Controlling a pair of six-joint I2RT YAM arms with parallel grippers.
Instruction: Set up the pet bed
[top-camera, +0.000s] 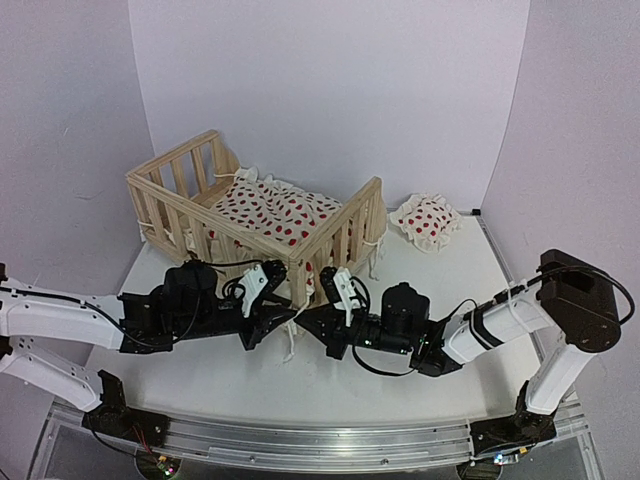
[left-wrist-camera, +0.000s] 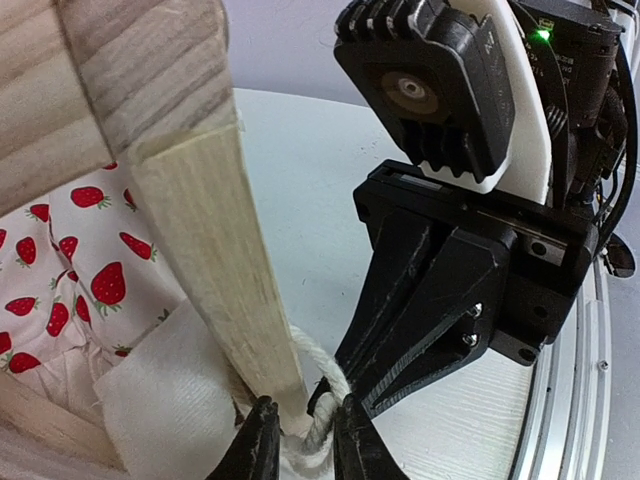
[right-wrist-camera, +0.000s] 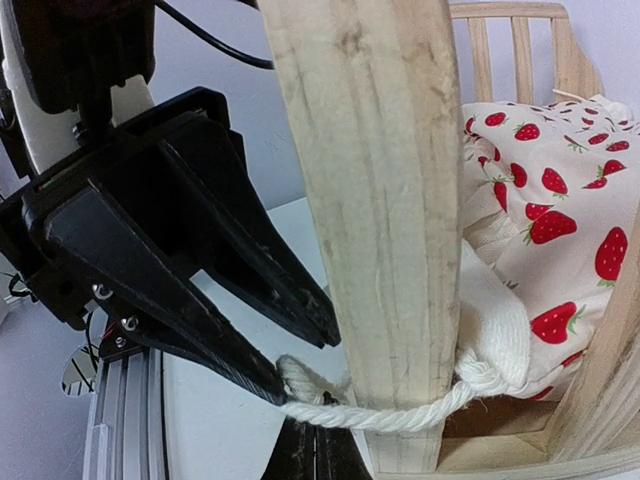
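1. You have one pet bed (top-camera: 352, 228) standing on the table (top-camera: 440, 270), toward the back left. Slatted rails close three of its sides.
2. One red-dotted cushion (top-camera: 275, 210) lies inside the frame.
3. One small matching pillow (top-camera: 428, 222) lies on the table, apart from the bed and to its right.
4. Your two grippers meet low at the bed's near corner post (right-wrist-camera: 370, 200), one on each side of it.
5. One tie string (right-wrist-camera: 400, 415) loops round the foot of that post, its knotted end on the outer side.
6. Your left gripper (top-camera: 280, 322) has its fingers a little apart, with the string between them. They do not pinch it yet.
7. Your right gripper (top-camera: 312, 322) is clenched tight, its tips at the string. You cannot tell whether the string is caught in them.
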